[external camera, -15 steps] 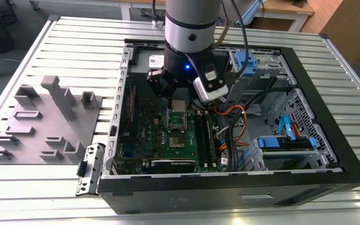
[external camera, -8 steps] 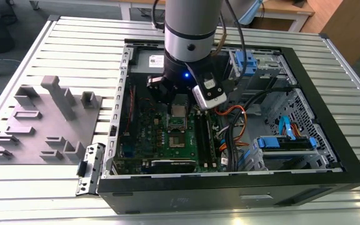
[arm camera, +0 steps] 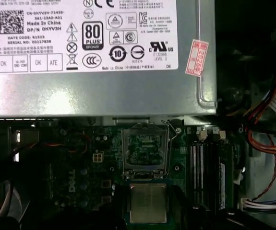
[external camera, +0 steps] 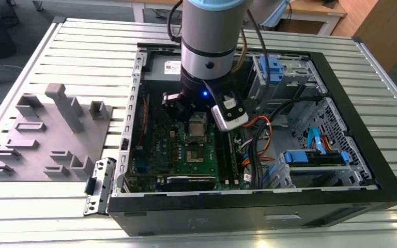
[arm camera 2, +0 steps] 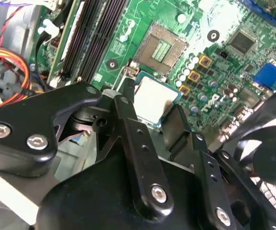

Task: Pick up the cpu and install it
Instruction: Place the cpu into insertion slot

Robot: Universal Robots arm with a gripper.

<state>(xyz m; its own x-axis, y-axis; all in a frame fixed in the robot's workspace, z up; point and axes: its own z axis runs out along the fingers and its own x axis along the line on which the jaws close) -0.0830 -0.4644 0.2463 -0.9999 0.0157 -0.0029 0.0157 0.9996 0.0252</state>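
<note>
Looking across the exterior view from its left, you first meet a grey moulded fixture plate (external camera: 47,137) lying on the slatted metal worktop (external camera: 81,46), just beside the open black computer case (external camera: 254,209). Inside the case, toward the exterior view's left, lies the green motherboard (external camera: 184,155). The arm (external camera: 211,51) stands over it from the upper middle of the frame, a white camera module (external camera: 229,114) fixed near its wrist. To the exterior view's right of the arm you have a bundle of orange and black cables (external camera: 268,129), then blue drive brackets (external camera: 314,157) near the case's far wall. In the second wrist view your tool (arm camera 2: 154,115) is pinching the cpu (arm camera 2: 153,96): one black finger (arm camera 2: 128,111) presses on one edge and its partner on the opposite edge, with the silvery top facing the camera. The chip hangs over the board, apart from the open socket (arm camera 2: 161,48), whose gold contact field lies exposed. Black memory slots (arm camera 2: 92,33) run alongside that socket. In the first wrist view the chip lies just short of the socket, and beyond the socket stands the silver power supply (arm camera: 99,96) with its white label. How high the chip sits above the board, you cannot tell.
</note>
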